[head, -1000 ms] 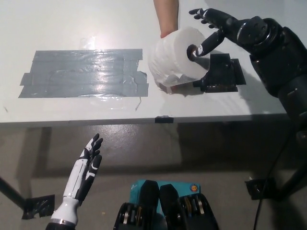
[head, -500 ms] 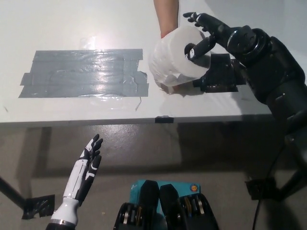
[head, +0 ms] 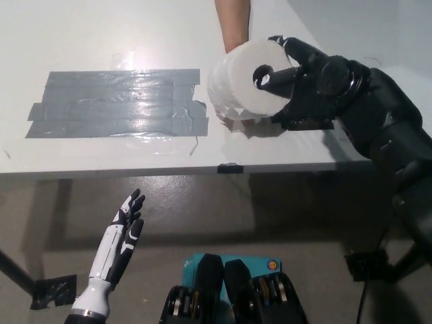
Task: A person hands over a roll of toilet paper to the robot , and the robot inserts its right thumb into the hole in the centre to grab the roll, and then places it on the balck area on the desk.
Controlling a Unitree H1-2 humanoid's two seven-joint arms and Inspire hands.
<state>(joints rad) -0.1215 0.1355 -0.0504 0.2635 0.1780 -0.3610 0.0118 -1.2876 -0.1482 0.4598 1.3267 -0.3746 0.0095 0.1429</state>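
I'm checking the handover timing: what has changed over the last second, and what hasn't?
The black right hand moved down beside the toilet paper roll; its thumb now sits in the centre hole, fingers curling over the roll's top. The person's hand still supports the roll from behind, above the desk. The grey tape patch and the open white left hand, low at the left, stayed put.

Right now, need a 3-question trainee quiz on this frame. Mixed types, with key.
1. True or false: the toilet paper roll lies on the grey tape patch.
2. What is in the roll's centre hole? A) right hand's thumb B) a person's finger C) nothing
3. Where is the left hand?

Key: 1. False; it is right of the patch, with the person's arm behind it. 2. A. 3. Below the desk edge, lower left, fingers apart, holding nothing.
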